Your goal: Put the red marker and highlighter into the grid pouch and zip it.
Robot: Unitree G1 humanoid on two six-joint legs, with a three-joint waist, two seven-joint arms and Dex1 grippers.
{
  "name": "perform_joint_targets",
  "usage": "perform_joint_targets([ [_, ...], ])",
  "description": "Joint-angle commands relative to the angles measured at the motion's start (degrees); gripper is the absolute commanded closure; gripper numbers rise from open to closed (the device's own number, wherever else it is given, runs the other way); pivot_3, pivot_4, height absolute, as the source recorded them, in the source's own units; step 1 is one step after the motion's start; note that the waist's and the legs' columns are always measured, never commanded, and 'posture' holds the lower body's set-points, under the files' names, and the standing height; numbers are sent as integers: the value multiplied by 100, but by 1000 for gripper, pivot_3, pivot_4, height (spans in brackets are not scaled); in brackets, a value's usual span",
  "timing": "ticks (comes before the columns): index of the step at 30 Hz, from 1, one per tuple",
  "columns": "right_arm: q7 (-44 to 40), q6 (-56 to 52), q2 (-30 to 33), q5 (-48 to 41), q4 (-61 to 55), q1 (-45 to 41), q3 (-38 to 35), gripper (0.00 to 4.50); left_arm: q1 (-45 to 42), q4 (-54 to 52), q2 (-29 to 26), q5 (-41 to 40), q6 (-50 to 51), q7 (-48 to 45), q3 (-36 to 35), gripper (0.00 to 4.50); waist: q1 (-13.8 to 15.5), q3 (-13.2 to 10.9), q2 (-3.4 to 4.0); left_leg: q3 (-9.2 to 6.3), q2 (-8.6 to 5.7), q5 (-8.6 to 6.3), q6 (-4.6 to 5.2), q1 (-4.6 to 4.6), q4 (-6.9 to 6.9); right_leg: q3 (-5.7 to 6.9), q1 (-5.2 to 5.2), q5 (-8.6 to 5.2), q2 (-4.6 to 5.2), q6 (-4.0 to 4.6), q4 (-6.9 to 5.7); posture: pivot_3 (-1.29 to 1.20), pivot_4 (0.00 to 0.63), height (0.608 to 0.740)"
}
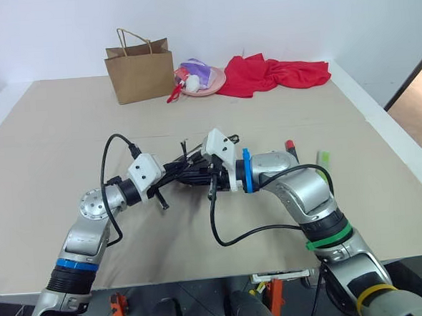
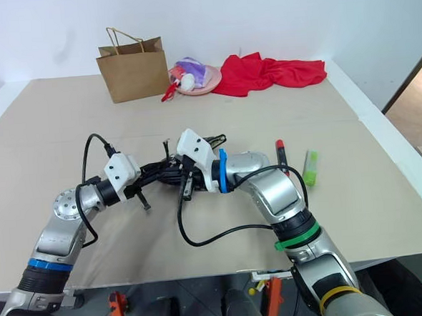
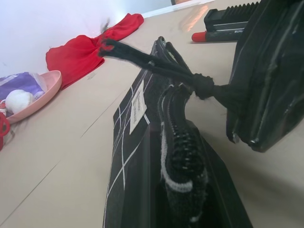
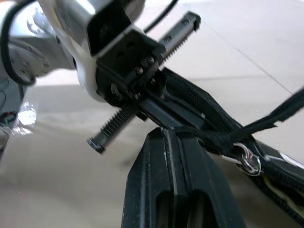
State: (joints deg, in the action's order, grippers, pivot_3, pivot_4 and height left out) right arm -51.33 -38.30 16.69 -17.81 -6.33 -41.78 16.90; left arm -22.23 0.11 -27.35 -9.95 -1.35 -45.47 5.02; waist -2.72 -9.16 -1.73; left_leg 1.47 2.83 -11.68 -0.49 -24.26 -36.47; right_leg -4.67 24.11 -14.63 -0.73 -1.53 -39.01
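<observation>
Ahead of me the tan tabletop [image 1: 68,159] stretches back to a white wall [image 1: 274,11]. Near the far edge stands a brown paper bag [image 1: 141,75], upright, its twine handles raised. Just to its right sits a pink dish [image 1: 208,84] heaped with a purple bundle [image 1: 196,71] and some small red and white bits I can't make out. A crumpled red cloth [image 1: 274,74] lies beside the dish, touching its rim and spreading to the right.

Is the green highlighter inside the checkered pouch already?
No, the highlighter lies on the table beside the red marker, outside the grid pouch.
</observation>
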Motion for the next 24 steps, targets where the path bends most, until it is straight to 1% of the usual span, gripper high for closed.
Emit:
perform_joint_targets([
  [1, 60, 49, 152, -109, -271, 24, -308, 3229, -105, -72, 49, -83, -101, -17, -70, 4500, 10, 0, 0, 0, 0, 0, 0, 0, 0, 0, 0, 0, 0, 0, 0, 0, 150, 740],
  [2, 68, 2, 260, -160, -401, 114, -400, 2707, -97, -76, 70, -158, -106, -65, -87, 4500, 10, 0, 0, 1, -6, 0, 0, -2, -1, 0, -1, -1, 8, -1, 0, 0, 150, 740],
  [3, 18, -217, 440, -456, -731, 281, -721, 2416, -76, -59, 83, -267, -120, -114, -156, 4500, 30, 0, -1, 2, -6, 0, 0, -2, -1, -1, -1, -1, 8, -1, 0, 0, 150, 740],
  [5, -139, -558, 849, -1068, -1417, 605, -1400, 2416, -34, 1, 105, -495, -127, -210, -319, 4500, 40, 0, -2, -3, -9, 0, 0, -5, -2, 4, -4, -2, 12, -4, 2, 0, 150, 740],
  [7, -161, -805, 1175, -1565, -1860, 840, -1999, 2416, -14, 47, 112, -605, -124, -240, -411, 4500, 61, 0, -2, -11, -15, 0, 0, -15, -2, 11, -1, -5, 21, -7, 4, 0, 150, 740],
  [9, -162, -943, 1665, -1675, -2118, 1189, -2499, 2416, -17, 77, 177, -778, -74, -256, -518, 4500, 59, -1, -3, -9, -15, -1, 1, -15, -3, 9, -1, -5, 20, -7, 5, 0, 150, 740],
  [10, -137, -958, 1917, -1561, -2153, 1387, -2661, 2416, -23, 90, 201, -853, -58, -281, -564, 4500, 34, -2, -7, -15, -15, -1, 1, -11, -2, 12, -6, -6, 19, -8, 6, 0, 150, 740],
  [12, 246, -836, 2638, -838, -1724, 2001, -2970, 2416, -44, 54, 248, -1161, -2, -437, -676, 4500, 17, -2, -7, -15, -10, -1, 2, -4, -2, 10, -9, -5, 9, -6, 6, 0, 150, 740],
  [14, 699, -857, 2985, -335, -1254, 2291, -3111, 2416, -65, 36, 263, -1362, 16, -587, -712, 4500, 57, -3, -14, -19, -8, 0, 1, 5, -1, 13, -17, -20, 5, -31, 5, 0, 150, 740],
  [17, 1192, -827, 3140, 25, -792, 2521, -3033, 2416, -65, 49, 266, -1462, 25, -732, -725, 4500, 21, -2, -7, -2, -14, 5, -4, 8, -9, -1, -18, -13, 11, -39, 5, 0, 150, 740],
  [21, 1950, -780, 2861, 506, -56, 2450, -2871, 2416, 15, 73, 250, -1404, -136, -945, -654, 4500, -11, -2, -7, 8, -8, 5, -4, 24, -6, -18, -21, -9, 1, -42, 4, 0, 150, 740],
  [24, 2332, -797, 2615, 627, 326, 2220, -2890, 2416, 62, 99, 303, -1363, -222, -998, -629, 4500, -9, -2, -7, 9, -8, 5, -4, 24, -5, -19, -19, -9, -1, -42, 4, 0, 150, 740],
])
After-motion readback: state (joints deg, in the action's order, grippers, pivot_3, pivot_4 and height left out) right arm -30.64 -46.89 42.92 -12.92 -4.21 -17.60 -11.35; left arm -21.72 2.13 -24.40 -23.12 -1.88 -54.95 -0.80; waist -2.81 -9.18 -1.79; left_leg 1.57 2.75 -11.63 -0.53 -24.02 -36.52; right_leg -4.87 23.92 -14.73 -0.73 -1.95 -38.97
